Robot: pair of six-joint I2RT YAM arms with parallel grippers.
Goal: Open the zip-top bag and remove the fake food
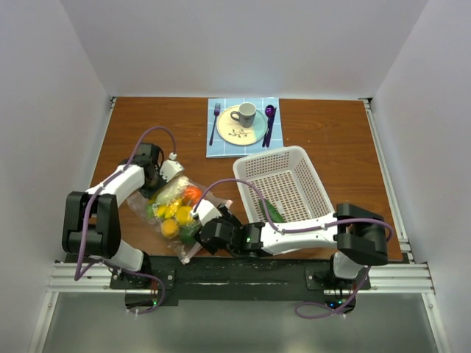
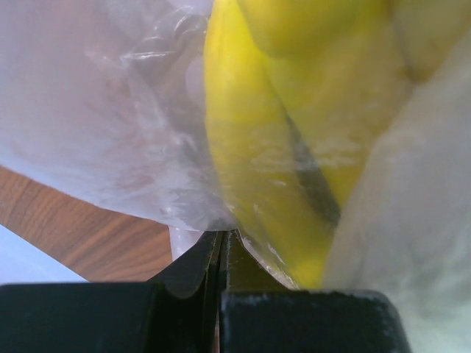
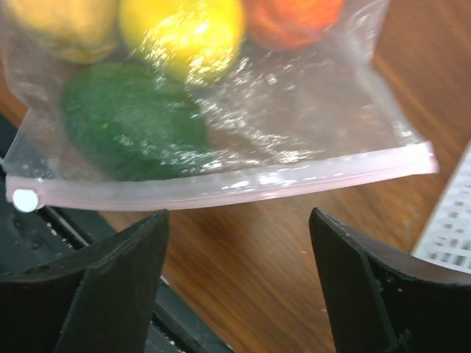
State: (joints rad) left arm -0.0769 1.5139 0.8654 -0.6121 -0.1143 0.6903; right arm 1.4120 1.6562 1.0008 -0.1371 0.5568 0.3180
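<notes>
Two grippers bracketed the bag (image 1: 140,208), which lay on the table just left of the basket (image 1: 294,158) and apart from it. The left gripper (image 1: 168,170) sat at the bag end farther from the basket's near rim. In its wrist view the black fingers (image 2: 193,266) were pressed together with a fold of clear film clamped between them. The right gripper (image 1: 208,234) lay between the bag and the basket's near-left corner, and it was the arm nearer the closure. Its fingers (image 3: 121,272) stood wide apart with nothing between them but bare wood.

The zip strip (image 3: 243,180) lay just beyond those fingertips, not touching them. Its long axis ran crosswise to the reach, roughly parallel to the line joining the two tips. A small white slider (image 3: 24,200) sat at the strip's end away from the basket, outside the finger gap. I judged the next move would need the right gripper to shift towards that slider end, since closing where it stood would only bunch the strip.

The film was thin, crinkled and glossy, the strip a pale pink band. The food (image 1: 179,212) was inside, smooth and rounded: a dark green ball (image 3: 129,125), a yellow one (image 3: 184,29) and an orange one (image 3: 294,15). The basket was rigid white plastic pierced with holes, and a long green piece (image 1: 272,212) seemed to lie in it.
</notes>
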